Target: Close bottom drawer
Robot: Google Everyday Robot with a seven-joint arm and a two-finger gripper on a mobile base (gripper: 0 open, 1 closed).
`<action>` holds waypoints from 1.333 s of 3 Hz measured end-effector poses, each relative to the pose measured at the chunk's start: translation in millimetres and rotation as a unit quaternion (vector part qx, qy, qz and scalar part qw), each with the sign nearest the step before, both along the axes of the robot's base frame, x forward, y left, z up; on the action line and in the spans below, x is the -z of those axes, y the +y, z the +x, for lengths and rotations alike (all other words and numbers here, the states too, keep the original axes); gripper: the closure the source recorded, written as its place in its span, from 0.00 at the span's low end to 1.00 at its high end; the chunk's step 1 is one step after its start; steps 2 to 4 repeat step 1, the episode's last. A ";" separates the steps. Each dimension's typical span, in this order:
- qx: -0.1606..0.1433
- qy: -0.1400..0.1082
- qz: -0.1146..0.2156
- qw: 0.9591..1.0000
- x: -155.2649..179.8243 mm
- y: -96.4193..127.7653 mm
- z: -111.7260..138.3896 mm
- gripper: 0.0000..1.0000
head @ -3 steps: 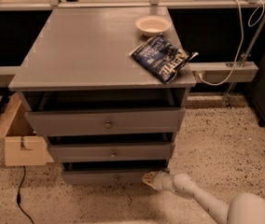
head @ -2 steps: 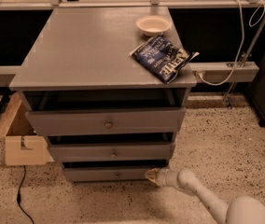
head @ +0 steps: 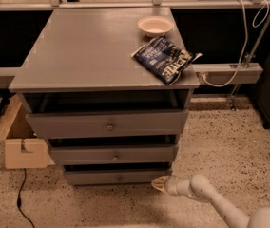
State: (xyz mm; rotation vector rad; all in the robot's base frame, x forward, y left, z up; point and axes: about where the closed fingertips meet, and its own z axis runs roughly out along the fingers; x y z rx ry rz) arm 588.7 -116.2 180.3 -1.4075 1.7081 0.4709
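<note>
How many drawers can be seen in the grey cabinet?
3, stacked: the top drawer, the middle drawer below it, and the bottom drawer lowest. The gripper is close to one end of the bottom drawer's front. None appears hidden.

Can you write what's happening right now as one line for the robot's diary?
task: close bottom drawer | gripper: low near floor, at drawer front's right end | drawer: not fully shut

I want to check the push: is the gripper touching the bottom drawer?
Cannot tell. In the camera view the gripper sits at the lower right corner of the bottom drawer, but neither contact nor gap shows plainly.
</note>
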 end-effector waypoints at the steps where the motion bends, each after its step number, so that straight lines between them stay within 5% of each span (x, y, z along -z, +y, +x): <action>1: -0.020 0.019 0.015 1.000 -8.1 -12.8 -33.7 1.00; 4: -0.020 0.019 0.015 1.000 -8.1 -12.8 -33.7 1.00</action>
